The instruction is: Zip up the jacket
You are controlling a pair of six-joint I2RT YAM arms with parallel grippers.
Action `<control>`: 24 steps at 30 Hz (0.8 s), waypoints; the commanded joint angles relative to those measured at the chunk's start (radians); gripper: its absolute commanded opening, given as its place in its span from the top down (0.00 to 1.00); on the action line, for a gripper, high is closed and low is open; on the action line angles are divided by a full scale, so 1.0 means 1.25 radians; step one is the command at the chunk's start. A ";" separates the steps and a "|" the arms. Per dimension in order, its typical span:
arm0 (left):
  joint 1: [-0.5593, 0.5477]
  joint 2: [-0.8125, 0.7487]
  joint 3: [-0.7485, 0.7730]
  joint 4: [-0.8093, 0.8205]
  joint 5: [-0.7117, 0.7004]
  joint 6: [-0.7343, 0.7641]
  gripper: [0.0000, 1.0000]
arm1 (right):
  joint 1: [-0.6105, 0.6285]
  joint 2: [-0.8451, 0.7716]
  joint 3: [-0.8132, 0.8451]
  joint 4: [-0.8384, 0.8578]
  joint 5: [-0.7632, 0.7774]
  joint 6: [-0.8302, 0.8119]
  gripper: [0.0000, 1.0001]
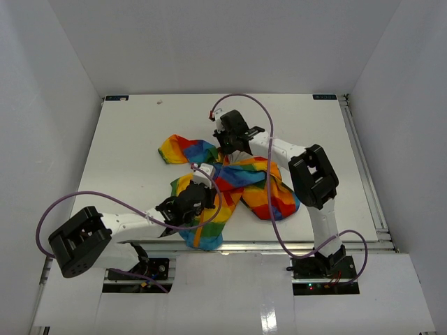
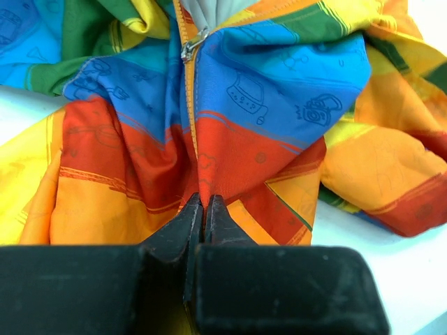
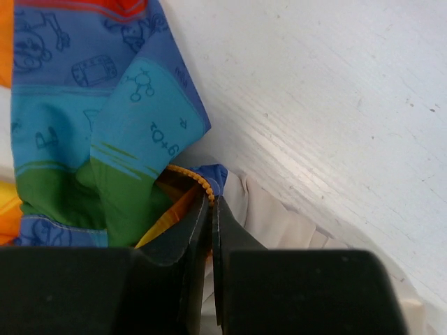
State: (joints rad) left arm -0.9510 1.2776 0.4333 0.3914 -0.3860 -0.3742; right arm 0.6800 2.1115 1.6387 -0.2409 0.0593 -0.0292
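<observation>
I read the jacket [image 1: 255, 192] crumpled on the desk [image 1: 133, 139], left tool [image 2: 203, 206] clamped on its red fabric below the zip slider [image 2: 190, 47], right tool [image 3: 211, 204] clamped on its orange zip teeth [image 3: 190, 175]

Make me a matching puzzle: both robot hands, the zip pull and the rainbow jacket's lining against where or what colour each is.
1. left hand
2. right hand
3. small silver metal zip pull
4. lining of the soft rainbow fabric jacket

a. cream-beige
b. shut on red cloth
c. between blue patches
d. shut at orange zip teeth

Pairs: 1-b, 2-d, 3-c, 4-a
</observation>
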 commanded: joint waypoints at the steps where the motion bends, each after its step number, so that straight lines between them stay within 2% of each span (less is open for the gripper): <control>1: -0.006 0.005 -0.020 0.021 0.004 -0.030 1.00 | -0.060 -0.107 -0.023 0.199 0.085 0.107 0.92; 3: -0.007 -0.008 -0.027 0.025 0.007 -0.035 1.00 | -0.066 -0.216 -0.184 0.356 0.095 0.140 0.92; 6: -0.010 -0.022 -0.036 0.021 0.003 -0.034 1.00 | -0.075 -0.364 -0.372 0.519 0.128 0.200 0.92; 7: -0.012 -0.032 -0.043 0.021 0.000 -0.032 1.00 | -0.082 -0.390 -0.453 0.587 0.127 0.247 0.92; 13: -0.028 -0.062 -0.080 0.043 -0.008 -0.032 1.00 | -0.118 -0.479 -0.679 0.791 0.157 0.392 0.92; 18: -0.031 -0.046 -0.096 0.067 -0.014 -0.037 1.00 | -0.121 -0.458 -0.764 0.921 0.160 0.438 0.92; 21: -0.031 -0.043 -0.083 0.067 -0.025 -0.028 1.00 | -0.134 -0.424 -0.707 0.916 0.091 0.422 0.92; 24: -0.028 -0.041 -0.028 0.061 -0.042 0.013 1.00 | -0.139 -0.403 -0.610 0.891 0.075 0.377 0.92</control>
State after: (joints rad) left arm -0.9848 1.2235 0.3406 0.5278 -0.4018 -0.4144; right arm 0.5615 1.5890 0.7071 0.7145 0.1008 0.4936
